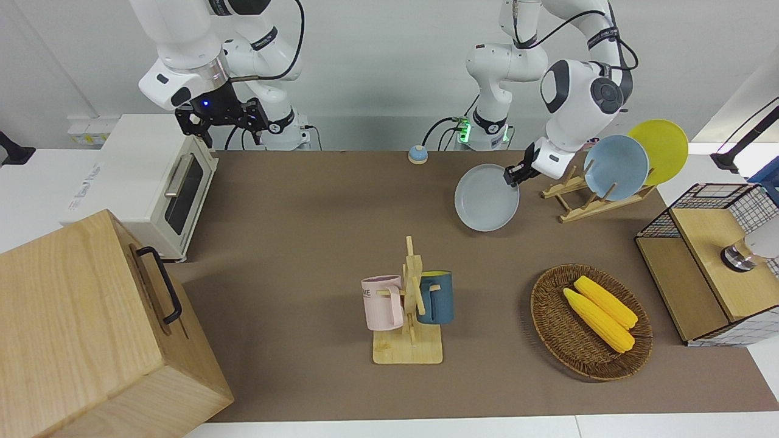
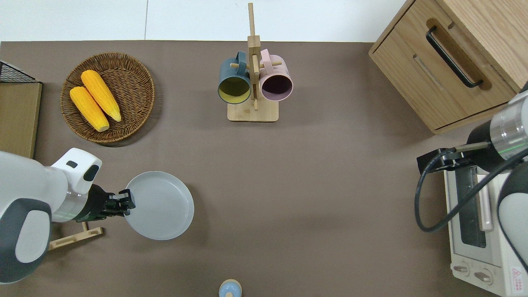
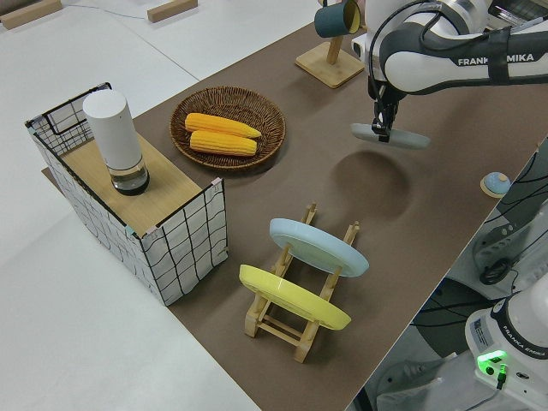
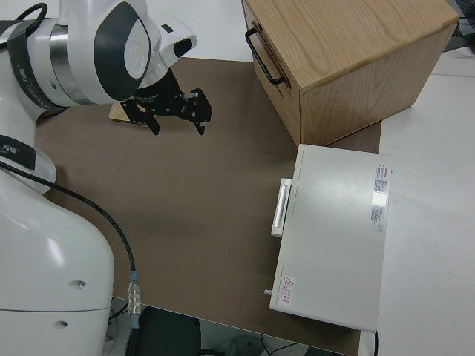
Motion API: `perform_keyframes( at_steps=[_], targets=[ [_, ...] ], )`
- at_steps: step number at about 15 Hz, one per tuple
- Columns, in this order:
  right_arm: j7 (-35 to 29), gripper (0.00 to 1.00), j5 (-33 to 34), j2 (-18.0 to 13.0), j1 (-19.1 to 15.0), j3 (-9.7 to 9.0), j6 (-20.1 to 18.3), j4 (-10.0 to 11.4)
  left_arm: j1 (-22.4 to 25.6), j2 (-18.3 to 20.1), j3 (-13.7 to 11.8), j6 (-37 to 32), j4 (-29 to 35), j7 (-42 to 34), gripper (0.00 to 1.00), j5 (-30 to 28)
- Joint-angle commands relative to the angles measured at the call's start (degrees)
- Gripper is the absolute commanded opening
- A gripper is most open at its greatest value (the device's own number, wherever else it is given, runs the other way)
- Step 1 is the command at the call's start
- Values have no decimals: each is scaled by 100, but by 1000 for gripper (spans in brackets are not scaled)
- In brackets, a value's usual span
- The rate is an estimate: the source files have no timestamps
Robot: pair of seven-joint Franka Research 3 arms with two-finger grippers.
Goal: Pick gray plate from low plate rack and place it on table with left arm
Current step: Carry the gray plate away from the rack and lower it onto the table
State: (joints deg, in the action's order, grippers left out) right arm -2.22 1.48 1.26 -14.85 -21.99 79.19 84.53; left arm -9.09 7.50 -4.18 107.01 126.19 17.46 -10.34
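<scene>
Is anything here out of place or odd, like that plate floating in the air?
Nothing is spilled or broken. The gray plate isn't floating: the left hand grips its rim and holds it roughly level over bare table, casting a shadow below. Two other plates sit slanted in the low plate rack, as intended.

table — rack, basket, toaster oven

Bright, even overhead light, soft shadows on the table, all sharp.
</scene>
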Motion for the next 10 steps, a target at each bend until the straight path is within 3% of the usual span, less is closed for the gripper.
perform_keyframes(
  at_steps=[1, 10],
  targets=[
    [-68, 983, 37, -12, -132, -121, -62, -33, -145, -38, -57, 285, 187, -41, 22, 84],
    [-68, 983, 37, -12, -132, -121, -70, -41, -172, -223, 93, 672, 310, 126, 41, 340]
  ],
)
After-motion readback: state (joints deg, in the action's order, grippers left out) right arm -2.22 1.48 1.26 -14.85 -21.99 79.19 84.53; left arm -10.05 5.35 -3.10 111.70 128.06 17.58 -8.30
